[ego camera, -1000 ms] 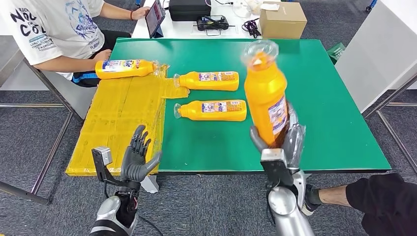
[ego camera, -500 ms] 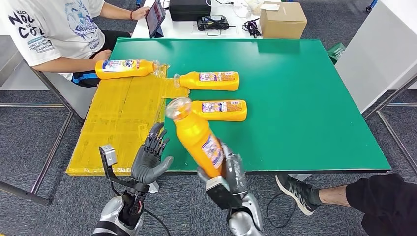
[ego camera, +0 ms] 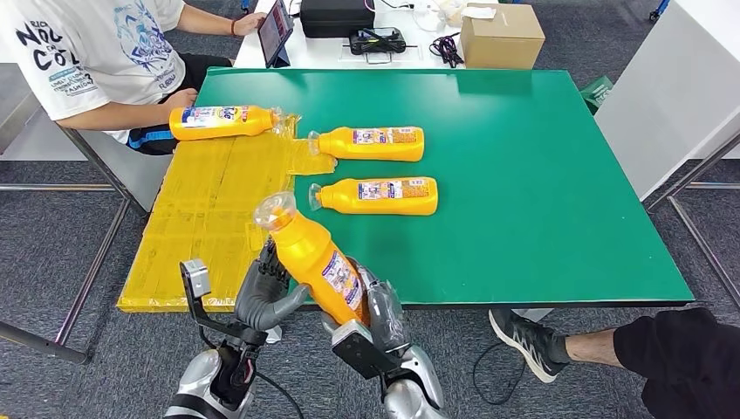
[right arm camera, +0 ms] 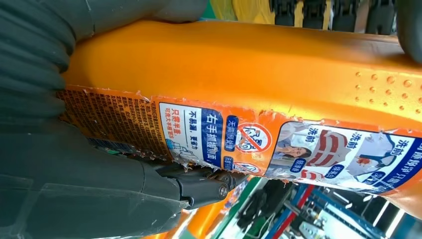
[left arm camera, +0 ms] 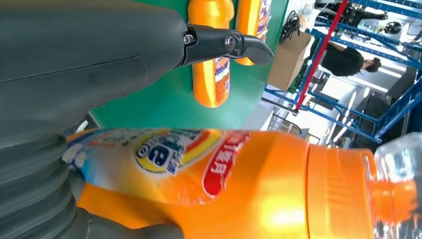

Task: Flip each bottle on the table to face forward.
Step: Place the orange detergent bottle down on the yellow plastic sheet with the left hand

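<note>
My right hand (ego camera: 377, 320) grips an orange bottle (ego camera: 317, 259) by its lower body, off the table's front edge. The bottle leans left, its clear cap up. In the right wrist view the bottle's (right arm camera: 239, 64) back label with small print faces the camera, and my right hand (right arm camera: 74, 169) wraps it. My left hand (ego camera: 262, 292) rests against the bottle's left side, its fingers apart. The left wrist view shows the bottle's (left arm camera: 239, 184) front label beside my left hand (left arm camera: 89, 59). Three more orange bottles lie on their sides: one (ego camera: 222, 121) at the far left, two (ego camera: 375, 142) (ego camera: 380, 195) mid-table.
The green table (ego camera: 541, 175) has a yellow sheet (ego camera: 209, 209) over its left part. A person in a white shirt (ego camera: 96, 52) sits at the far left corner. A cardboard box (ego camera: 502, 35) stands behind the table. A person's leg and shoe (ego camera: 558, 345) lie at the lower right.
My right hand has swung the bottle from upright at the right down and left to my left hand. The left hand has shifted a little toward the bottle.
</note>
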